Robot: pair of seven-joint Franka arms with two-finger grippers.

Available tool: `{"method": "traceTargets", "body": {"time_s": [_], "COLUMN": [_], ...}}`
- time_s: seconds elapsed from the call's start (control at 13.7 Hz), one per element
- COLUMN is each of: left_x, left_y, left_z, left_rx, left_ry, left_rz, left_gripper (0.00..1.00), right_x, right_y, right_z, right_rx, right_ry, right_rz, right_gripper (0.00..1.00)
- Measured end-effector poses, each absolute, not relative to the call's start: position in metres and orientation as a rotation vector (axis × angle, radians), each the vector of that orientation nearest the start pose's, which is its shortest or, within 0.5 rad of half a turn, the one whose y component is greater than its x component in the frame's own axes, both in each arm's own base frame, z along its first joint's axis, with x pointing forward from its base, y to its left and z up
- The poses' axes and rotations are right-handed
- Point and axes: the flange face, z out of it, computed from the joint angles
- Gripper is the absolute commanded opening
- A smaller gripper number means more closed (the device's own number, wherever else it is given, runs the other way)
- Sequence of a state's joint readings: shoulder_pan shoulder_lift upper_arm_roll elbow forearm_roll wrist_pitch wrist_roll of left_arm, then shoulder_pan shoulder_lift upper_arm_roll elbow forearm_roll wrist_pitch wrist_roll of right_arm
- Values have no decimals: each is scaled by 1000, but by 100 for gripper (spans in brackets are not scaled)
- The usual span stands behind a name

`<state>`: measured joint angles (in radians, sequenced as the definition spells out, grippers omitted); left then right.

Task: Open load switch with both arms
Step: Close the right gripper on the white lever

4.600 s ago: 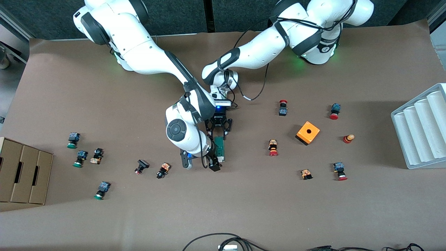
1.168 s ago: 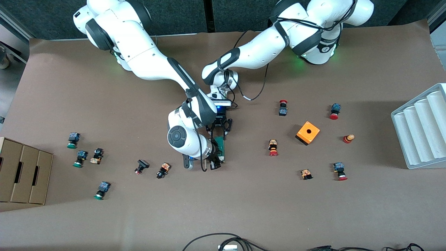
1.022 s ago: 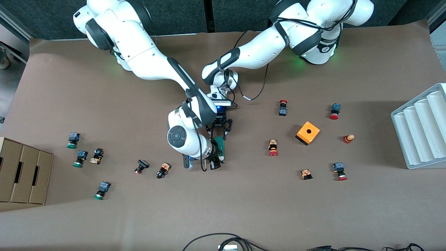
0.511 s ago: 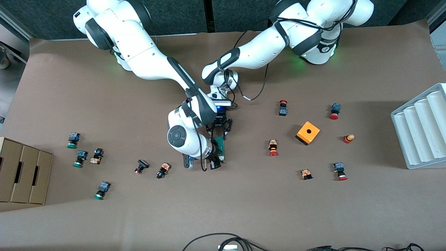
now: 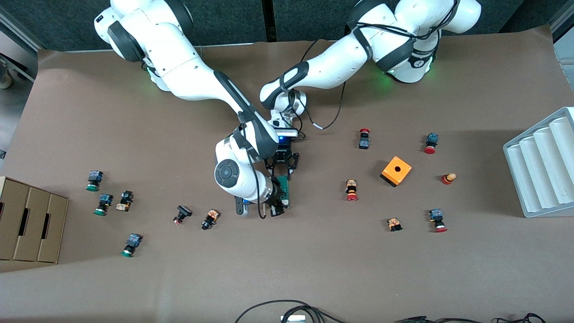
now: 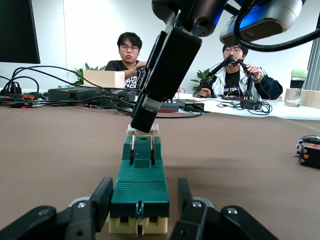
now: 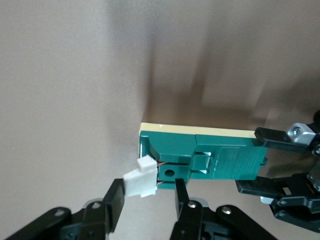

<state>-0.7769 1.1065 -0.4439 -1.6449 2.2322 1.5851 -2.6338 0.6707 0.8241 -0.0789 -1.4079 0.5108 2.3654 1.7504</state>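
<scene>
Left gripper (image 6: 141, 212) jaws straddle the load switch (image 5: 283, 190) body; right gripper (image 7: 145, 200), at its six o'clock end, pinches the white piece (image 7: 140, 181). Pull straight, keeping the body still.

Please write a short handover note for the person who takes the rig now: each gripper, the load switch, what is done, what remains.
Left gripper: part open around the load switch body, not clamping it.
Right gripper: shut at the switch's white piece, the end nearer the front camera.
Done: right grip set.
Left: the white piece looks partly out; pull it to open the switch.
</scene>
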Motion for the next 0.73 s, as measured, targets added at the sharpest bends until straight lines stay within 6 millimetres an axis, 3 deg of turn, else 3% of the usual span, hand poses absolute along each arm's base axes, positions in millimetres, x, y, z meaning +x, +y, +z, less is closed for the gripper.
{"method": "traceTargets", "body": {"time_s": [0.73], "left_x": [330], "left_y": [-559], "left_z": [36], "left_rx": [-2348], "left_ry": [-60], "left_rz": [-2171], "left_gripper": [59], "right_x": [602], "right_y": [431], "right_z": [231], "right_rx": [-2127], "right_ry": [1923], "right_rz": [367], "right_gripper": [48]}}
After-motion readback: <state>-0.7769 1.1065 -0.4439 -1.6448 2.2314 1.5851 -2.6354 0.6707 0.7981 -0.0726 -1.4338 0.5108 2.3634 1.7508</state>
